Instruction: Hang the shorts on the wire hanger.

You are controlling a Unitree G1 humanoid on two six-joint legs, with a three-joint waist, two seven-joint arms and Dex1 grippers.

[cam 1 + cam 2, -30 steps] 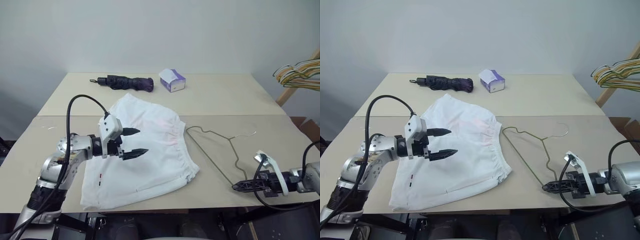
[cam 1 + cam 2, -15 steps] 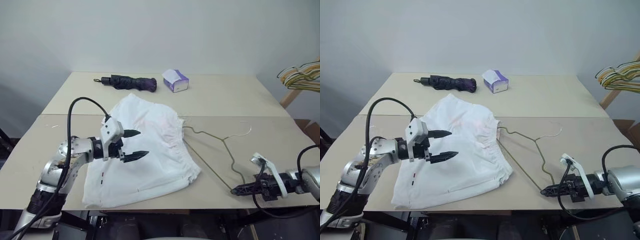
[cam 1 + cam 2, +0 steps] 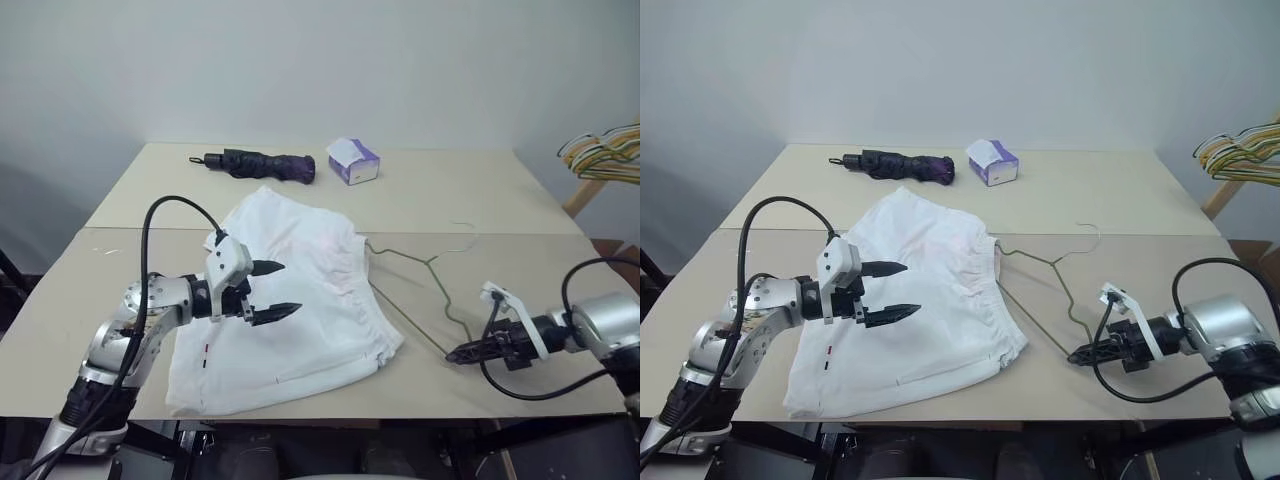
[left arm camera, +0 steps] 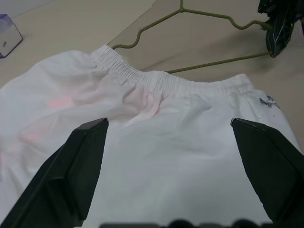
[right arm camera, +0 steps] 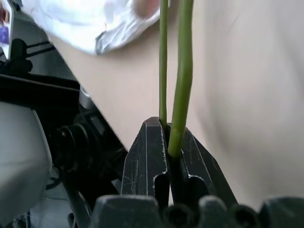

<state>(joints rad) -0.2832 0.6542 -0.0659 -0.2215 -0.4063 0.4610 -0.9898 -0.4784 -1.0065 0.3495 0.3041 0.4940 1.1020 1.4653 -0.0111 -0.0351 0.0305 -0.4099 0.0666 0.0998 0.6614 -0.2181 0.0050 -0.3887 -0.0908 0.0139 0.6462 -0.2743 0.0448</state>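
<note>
Shorts (image 3: 290, 300), white with a faint pink patch, lie flat on the beige table (image 3: 520, 200), elastic waistband toward the right. Over their left half the left gripper (image 3: 268, 291) hangs with its two black fingers spread wide, holding nothing. Just right of the waistband lies the olive-green wire hanger (image 3: 425, 290), one end touching the cloth. The right gripper (image 3: 458, 354) is clamped on the hanger's near corner at the table's front edge. At the back sit a folded dark umbrella (image 3: 255, 165) and a tissue box (image 3: 353, 160).
</note>
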